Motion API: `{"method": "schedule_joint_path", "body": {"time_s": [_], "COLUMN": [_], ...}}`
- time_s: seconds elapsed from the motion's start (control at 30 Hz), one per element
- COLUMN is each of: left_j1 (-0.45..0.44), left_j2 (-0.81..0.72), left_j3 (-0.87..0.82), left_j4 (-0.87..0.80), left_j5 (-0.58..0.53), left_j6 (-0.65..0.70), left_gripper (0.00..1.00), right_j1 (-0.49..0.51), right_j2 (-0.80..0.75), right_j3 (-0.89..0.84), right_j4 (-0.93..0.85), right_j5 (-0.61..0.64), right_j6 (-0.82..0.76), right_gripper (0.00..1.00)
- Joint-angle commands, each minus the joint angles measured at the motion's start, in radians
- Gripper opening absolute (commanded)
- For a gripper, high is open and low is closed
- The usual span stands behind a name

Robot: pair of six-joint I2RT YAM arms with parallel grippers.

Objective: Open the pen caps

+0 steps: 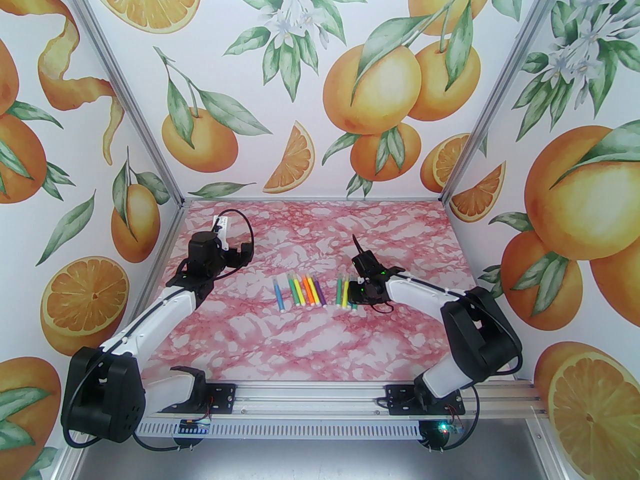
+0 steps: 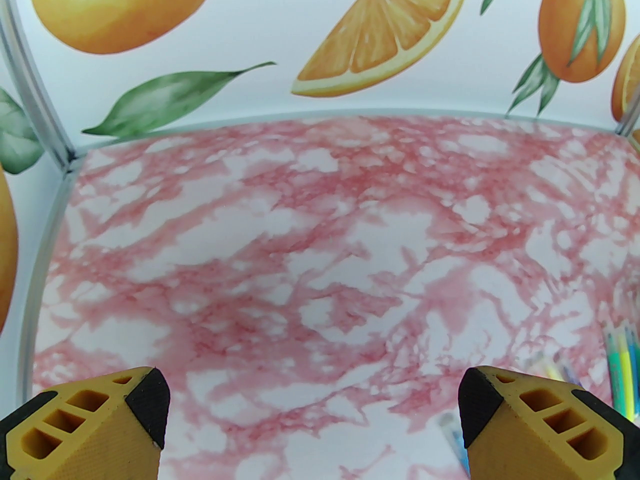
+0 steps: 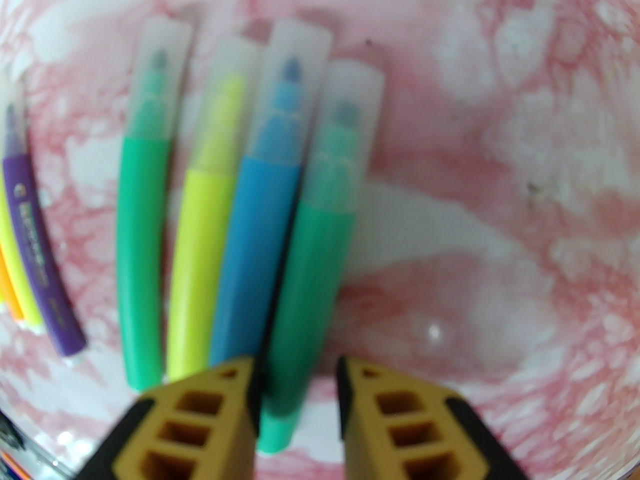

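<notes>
Four pens lie side by side on the pink marble table in the right wrist view: green (image 3: 142, 248), yellow (image 3: 205, 248), blue (image 3: 260, 228) and a second green pen (image 3: 312, 268). Each wears a frosted see-through pen cap (image 3: 345, 133) at its far end. My right gripper (image 3: 298, 393) is low over the tail of that second green pen, jaws narrowly open on either side of it, with a slit of table showing by the right finger. From above, the right gripper (image 1: 357, 293) sits at the right pen group (image 1: 344, 293). My left gripper (image 2: 312, 408) is wide open over bare table.
A second row of several pens (image 1: 300, 290) lies left of centre; its purple pen (image 3: 35, 248) shows at the right wrist view's left edge. The left gripper (image 1: 240, 255) hovers at the far left. Orange-print walls close off three sides of the table (image 1: 320, 348).
</notes>
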Motion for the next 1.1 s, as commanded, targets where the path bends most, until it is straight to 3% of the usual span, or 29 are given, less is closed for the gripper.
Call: {"method": "schedule_joint_path", "body": {"time_s": [0.0,0.5,1.07], "left_j1": [-0.003,-0.003,-0.003], "left_j2": [-0.014,-0.022,-0.016], "left_j3": [0.039,0.045,0.057], "left_j4": [-0.024,-0.053,-0.08], "left_j5": [-0.002,-0.008,0.005], "left_j6": [-0.012,-0.011,-0.02], "left_gripper": [1.0,1.0,1.0], "right_j1": [0.006,0.01,0.01], "right_j2": [0.021,0.058,0.095], "right_j3": [-0.011,0.037,0.083], "right_j4": [0.017,-0.098,-0.161], "right_j5": [0.028,0.141,0.155], "right_j6": [0.013,-0.042,-0.063], "right_gripper": [0.32,0.3,0.24]}}
